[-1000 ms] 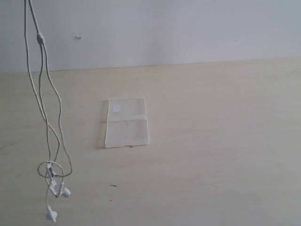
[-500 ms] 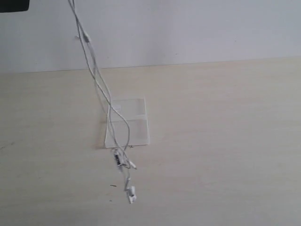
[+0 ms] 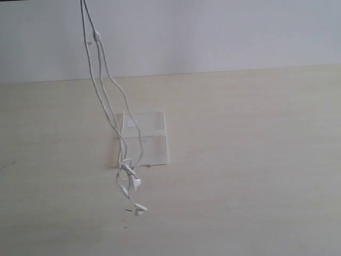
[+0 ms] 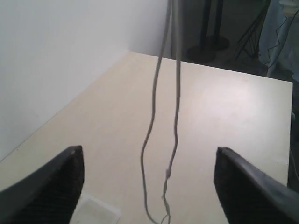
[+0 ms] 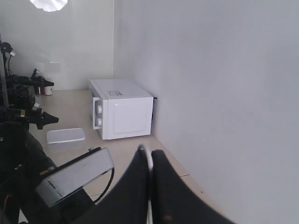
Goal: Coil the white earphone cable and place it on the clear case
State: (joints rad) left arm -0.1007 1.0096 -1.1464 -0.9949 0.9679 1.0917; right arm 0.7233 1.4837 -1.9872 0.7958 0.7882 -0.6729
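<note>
With the right gripper (image 5: pixel 149 153) closed, apparently pinching the cable (image 3: pixel 128 170) dangling between the left gripper's (image 4: pixel 148 154) wide-open fingers, lowering it coiled onto the case (image 3: pixel 153 149) comes next.

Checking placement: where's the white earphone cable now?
Exterior view, left of centre: the white earphone cable hangs from above the frame, its lower end dangling at the near-left corner of the clear case, earbuds in front.

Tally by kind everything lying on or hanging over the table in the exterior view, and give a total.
white earphone cable: 1
clear case: 1
Total: 2
</note>
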